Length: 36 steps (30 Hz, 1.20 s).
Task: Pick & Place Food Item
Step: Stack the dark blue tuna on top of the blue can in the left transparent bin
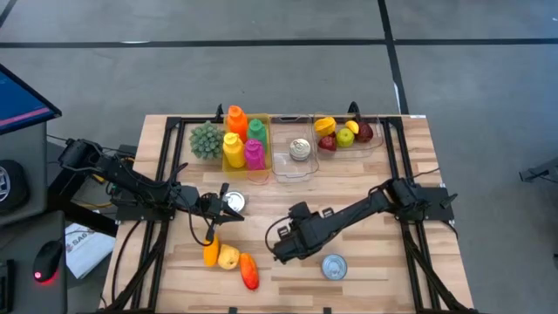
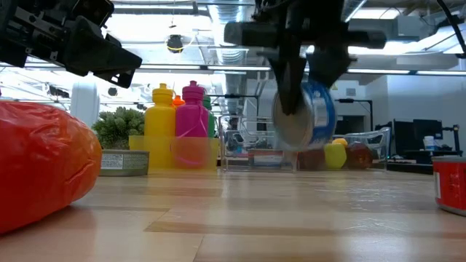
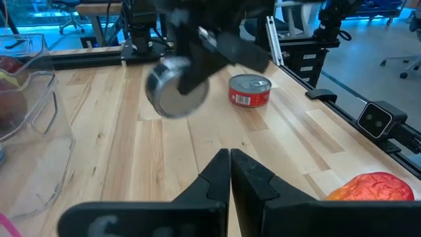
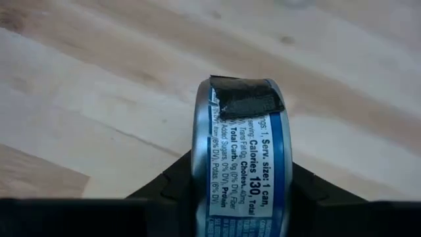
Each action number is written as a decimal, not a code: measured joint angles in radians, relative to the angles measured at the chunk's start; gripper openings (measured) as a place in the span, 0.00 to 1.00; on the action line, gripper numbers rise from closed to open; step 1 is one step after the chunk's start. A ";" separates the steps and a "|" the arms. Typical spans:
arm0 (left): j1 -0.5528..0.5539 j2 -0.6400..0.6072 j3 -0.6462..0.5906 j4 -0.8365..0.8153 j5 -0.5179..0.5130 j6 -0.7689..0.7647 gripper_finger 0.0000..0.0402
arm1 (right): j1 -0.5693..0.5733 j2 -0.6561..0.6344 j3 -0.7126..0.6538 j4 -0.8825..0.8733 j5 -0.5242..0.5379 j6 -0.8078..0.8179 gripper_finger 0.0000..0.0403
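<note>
Gripping a blue can (image 4: pixel 242 164) edge-on between clenched fingers (image 4: pixel 316 191), right gripper (image 1: pixel 292 246) hangs over the front middle of the desk (image 1: pixel 384 262). Held clear of the wood in the low view, can (image 2: pixel 304 116) tilted with its flat metal face toward the camera. Readable on the label from the right wrist: "Serv. size: 1 can", "Calories 130", "Total Fat", "Cholest.", "Total Carb.", "Fiber", "Protein"; brand not visible. Stuck over the can's rim, a patch of dark tape (image 4: pixel 247 95).

Standing on the desk just beside the right gripper, nearer the front edge, a second can (image 1: pixel 334 267), red-labelled in the left wrist view (image 3: pixel 250 91), its print too small to read.

Hovering at the left middle of the desk, left gripper (image 1: pixel 215 206) with fingers (image 3: pixel 217 181) pressed together on nothing. Just beside it, a silver can (image 1: pixel 234 202) upright on the wood.

Lying near the front left edge, an orange piece (image 1: pixel 210 253), a yellow fruit (image 1: pixel 228 257) and a red vegetable (image 1: pixel 249 271), close together in a row.

Lined along the back edge: a green plant (image 1: pixel 206 139), a bin (image 1: pixel 265 155) with orange, green, yellow and pink bottles (image 1: pixel 244 139), a middle tray (image 1: pixel 283 166) with one can (image 1: pixel 300 149), and another tray (image 1: pixel 379 144) with mixed fruit (image 1: pixel 343 134).
</note>
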 joint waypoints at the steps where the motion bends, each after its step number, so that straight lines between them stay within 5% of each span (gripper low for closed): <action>1: 0.000 0.000 0.000 0.000 0.000 0.000 0.01 | -0.006 0.000 0.020 -0.030 0.007 -0.017 0.34; 7: 0.000 0.000 0.000 0.000 0.000 0.000 0.01 | -0.057 -0.001 0.140 -0.171 0.135 -0.128 0.34; 19: 0.000 0.000 0.000 -0.003 0.000 0.000 0.01 | -0.241 -0.003 0.249 -0.167 0.406 -0.518 0.34; 36: 0.000 0.000 0.000 -0.012 0.000 0.000 0.01 | -0.503 0.007 0.239 -0.021 0.427 -0.823 0.34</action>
